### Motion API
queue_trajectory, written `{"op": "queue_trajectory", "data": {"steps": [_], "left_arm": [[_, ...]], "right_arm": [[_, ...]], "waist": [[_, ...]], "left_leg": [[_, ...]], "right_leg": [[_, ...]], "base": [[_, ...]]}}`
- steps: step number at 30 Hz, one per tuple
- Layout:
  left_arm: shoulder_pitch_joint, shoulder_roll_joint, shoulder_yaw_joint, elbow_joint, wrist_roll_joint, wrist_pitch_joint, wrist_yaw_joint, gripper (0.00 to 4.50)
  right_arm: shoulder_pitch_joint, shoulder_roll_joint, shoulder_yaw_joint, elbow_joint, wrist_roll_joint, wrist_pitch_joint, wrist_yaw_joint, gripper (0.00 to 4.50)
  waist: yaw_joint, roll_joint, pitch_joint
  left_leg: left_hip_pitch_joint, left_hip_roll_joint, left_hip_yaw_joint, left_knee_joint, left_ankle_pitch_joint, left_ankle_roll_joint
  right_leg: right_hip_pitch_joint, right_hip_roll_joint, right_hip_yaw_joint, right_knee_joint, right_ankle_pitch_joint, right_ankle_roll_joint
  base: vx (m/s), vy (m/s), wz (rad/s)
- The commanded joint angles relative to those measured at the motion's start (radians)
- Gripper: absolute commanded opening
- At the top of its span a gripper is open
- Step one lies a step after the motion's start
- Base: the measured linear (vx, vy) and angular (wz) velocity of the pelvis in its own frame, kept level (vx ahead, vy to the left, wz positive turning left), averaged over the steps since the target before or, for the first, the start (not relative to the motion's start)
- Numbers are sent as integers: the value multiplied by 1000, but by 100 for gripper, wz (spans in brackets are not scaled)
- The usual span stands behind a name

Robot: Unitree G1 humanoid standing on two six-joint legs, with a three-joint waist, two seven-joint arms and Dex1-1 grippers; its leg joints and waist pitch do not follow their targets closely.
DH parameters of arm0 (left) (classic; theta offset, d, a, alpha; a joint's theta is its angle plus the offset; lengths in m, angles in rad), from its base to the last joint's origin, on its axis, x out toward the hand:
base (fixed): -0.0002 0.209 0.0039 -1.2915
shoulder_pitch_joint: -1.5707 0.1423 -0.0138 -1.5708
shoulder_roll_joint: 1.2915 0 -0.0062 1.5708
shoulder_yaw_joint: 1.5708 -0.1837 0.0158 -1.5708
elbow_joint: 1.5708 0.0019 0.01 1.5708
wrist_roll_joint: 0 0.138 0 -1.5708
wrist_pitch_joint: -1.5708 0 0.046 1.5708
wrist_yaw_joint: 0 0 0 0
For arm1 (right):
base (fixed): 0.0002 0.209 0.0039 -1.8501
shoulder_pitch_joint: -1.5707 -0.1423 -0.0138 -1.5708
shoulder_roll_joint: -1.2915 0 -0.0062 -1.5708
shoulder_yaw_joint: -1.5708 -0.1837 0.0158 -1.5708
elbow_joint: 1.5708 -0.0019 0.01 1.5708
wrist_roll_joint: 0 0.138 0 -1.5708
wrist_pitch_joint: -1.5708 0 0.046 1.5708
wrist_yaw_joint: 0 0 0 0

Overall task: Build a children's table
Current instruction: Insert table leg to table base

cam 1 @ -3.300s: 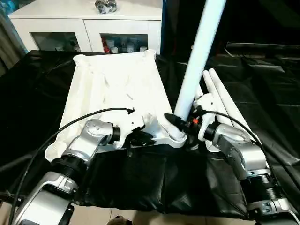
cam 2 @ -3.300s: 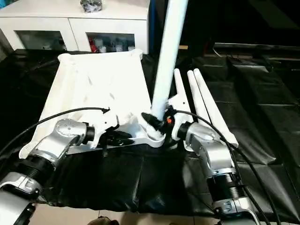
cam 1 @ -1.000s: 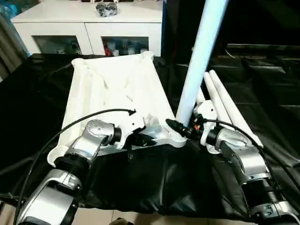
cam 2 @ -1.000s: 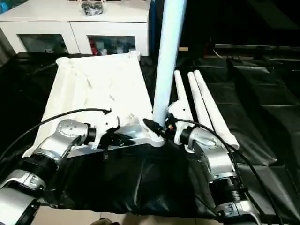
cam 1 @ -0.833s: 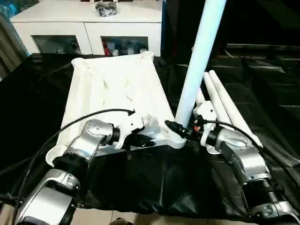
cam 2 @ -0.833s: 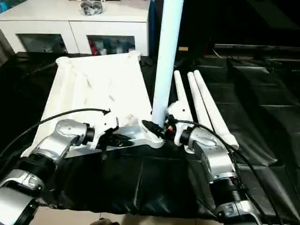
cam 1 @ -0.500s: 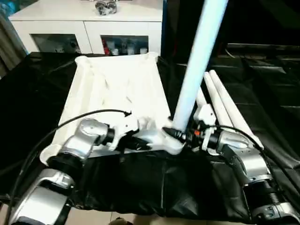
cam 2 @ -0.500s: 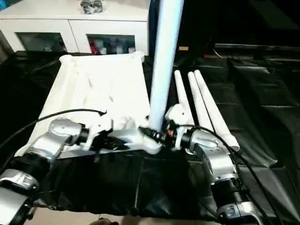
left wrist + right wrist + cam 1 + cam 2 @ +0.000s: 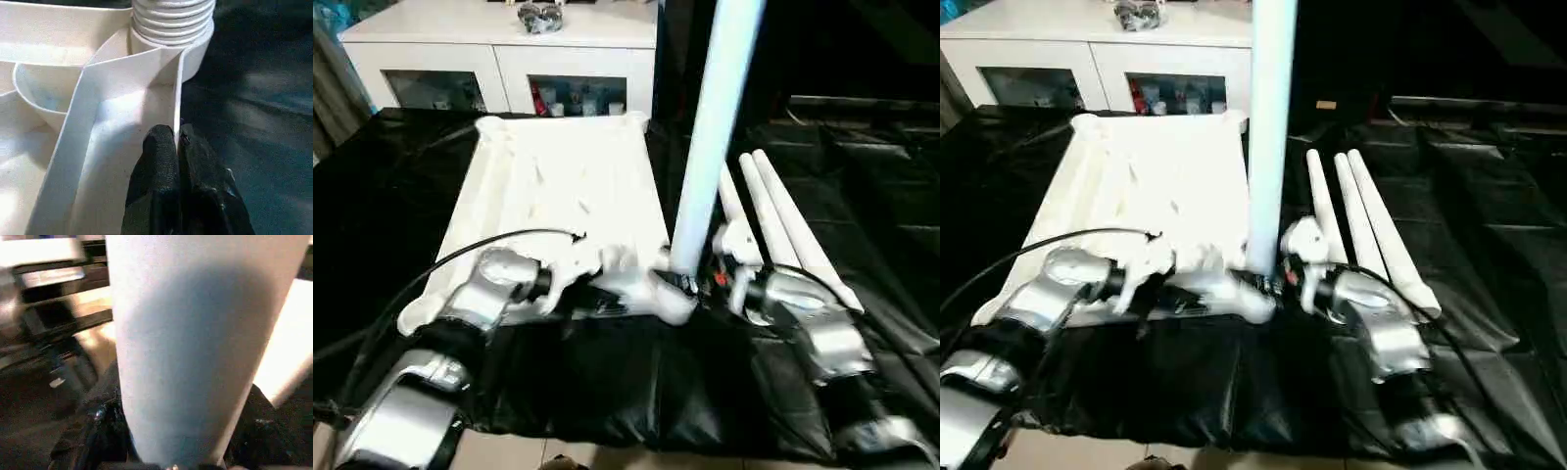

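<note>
No lettering or label to read anywhere here, so straight to the cabinet (image 9: 499,54) at the back: white, glass doors, small colourful items behind the glass that are too blurred to name, and a dark glinting object (image 9: 539,15) sitting on its top. Down on the black sheet (image 9: 607,392) that covers the work surface, the tabletop (image 9: 563,196) lies underside up, ribs showing, its far corners close to the cabinet and its near edge well back from the sheet's front edge. At the near right corner socket (image 9: 674,302) one leg (image 9: 715,127) stands upright, its threaded end sitting in the socket, as the left wrist view shows. The right gripper (image 9: 690,284) has its two fingers clasped around the base of that leg, one on each side. The left gripper (image 9: 177,147) is pinched tight on a thin upright rib (image 9: 177,103) of the tabletop just beside that socket, one finger on each face of it. Three spare legs (image 9: 773,220) lie side by side on the sheet to the right of the tabletop, fanning slightly toward the near end. Right of those legs the sheet runs on, wrinkled, and left of the tabletop there is a broad stretch of it too.
</note>
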Motion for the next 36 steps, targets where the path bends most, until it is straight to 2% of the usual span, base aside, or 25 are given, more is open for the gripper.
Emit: {"op": "queue_trajectory", "data": {"steps": [1,2,3,5,11,13,18,20,22,23,25,26,27,29,30,32,36], "left_arm": [[-36,-23,50,-18,-19,30,91,0],[-40,-56,61,-37,-14,71,168,0],[-40,-64,62,-42,-12,78,183,0],[-33,-95,59,-71,-2,101,233,0],[-22,-116,36,-80,18,100,242,0],[-21,-114,29,-83,27,99,246,0],[-13,-105,21,-102,30,115,243,0],[-11,-100,17,-107,32,115,237,0],[-10,-97,16,-108,34,112,233,0],[-10,-96,16,-109,34,111,229,0],[-8,-93,16,-111,34,111,224,0],[-7,-90,15,-112,35,111,221,0],[-4,-87,14,-117,34,110,215,0],[-1,-85,13,-122,34,111,211,0],[2,-84,12,-129,34,114,210,0],[4,-83,13,-130,33,116,209,0],[7,-82,12,-135,31,118,205,0]], "right_arm": [[30,22,24,93,-47,38,-74,191],[3,66,-12,149,-49,46,-195,191],[-4,77,-21,161,-47,50,-219,191],[-30,115,-31,203,-57,62,-307,191],[-52,154,-16,236,-69,67,-309,191],[-59,157,-13,251,-82,61,-319,191],[-81,156,-6,292,-106,54,-337,191],[-89,155,-5,306,-113,48,-338,191],[-90,152,-1,307,-119,42,-336,191],[-92,151,-1,310,-125,36,-333,191],[-94,150,-1,313,-131,32,-330,191],[-98,150,-4,317,-134,31,-332,191],[-102,149,-6,322,-138,27,-335,191],[-104,148,-6,326,-141,24,-337,191],[-106,147,-7,331,-142,21,-335,191],[-110,146,-9,336,-140,21,-331,191],[-114,145,-12,341,-136,20,-323,191]], "waist": [[-5,-1,-44],[-8,2,-45],[-14,0,-42],[-21,0,-44],[-24,-1,-46],[-24,1,-45],[-30,2,-41],[-33,2,-39],[-34,0,-43],[-33,2,-44],[-33,-1,-44],[-33,0,-44],[-34,-4,-42],[-35,-3,-43],[-34,-6,-42],[-35,-5,-42],[-36,-7,-42]], "left_leg": [[27,63,-36,-89,-331,-35],[26,62,-37,-90,-336,-36],[26,62,-38,-92,-350,-41],[28,59,-37,-89,-352,-37],[21,58,-34,-88,-308,-10],[21,59,-33,-88,-312,-9],[27,59,-37,-93,-371,-26],[24,59,-39,-96,-383,-29],[25,60,-39,-98,-373,-30],[26,61,-37,-100,-353,-27],[26,60,-35,-99,-350,-25],[27,60,-34,-98,-351,-22],[26,59,-34,-98,-349,-19],[26,59,-34,-98,-349,-20],[27,60,-34,-98,-348,-17],[28,60,-33,-97,-347,-15],[28,60,-32,-98,-339,-12]], "right_leg": [[21,-100,48,-99,-329,-205],[22,-99,48,-100,-336,-195],[17,-99,49,-102,-345,-195],[16,-98,50,-107,-349,-189],[23,-92,50,-101,-250,-200],[23,-93,50,-102,-252,-202],[17,-94,50,-109,-340,-188],[18,-95,49,-110,-367,-180],[20,-94,48,-111,-352,-174],[20,-92,49,-109,-300,-182],[20,-92,49,-109,-281,-189],[19,-93,50,-109,-277,-194],[20,-93,50,-109,-286,-194],[20,-93,50,-110,-295,-191],[19,-95,51,-110,-302,-191],[18,-95,52,-113,-311,-190],[18,-93,52,-111,-294,-193]], "base": [[0,0,0],[0,0,0],[0,0,0],[0,0,0],[0,0,0],[0,0,0],[0,0,0],[0,0,0],[0,0,0],[0,0,0],[0,0,0],[0,0,0],[0,0,0],[0,0,0],[0,0,0],[0,0,0],[0,0,0]]}}
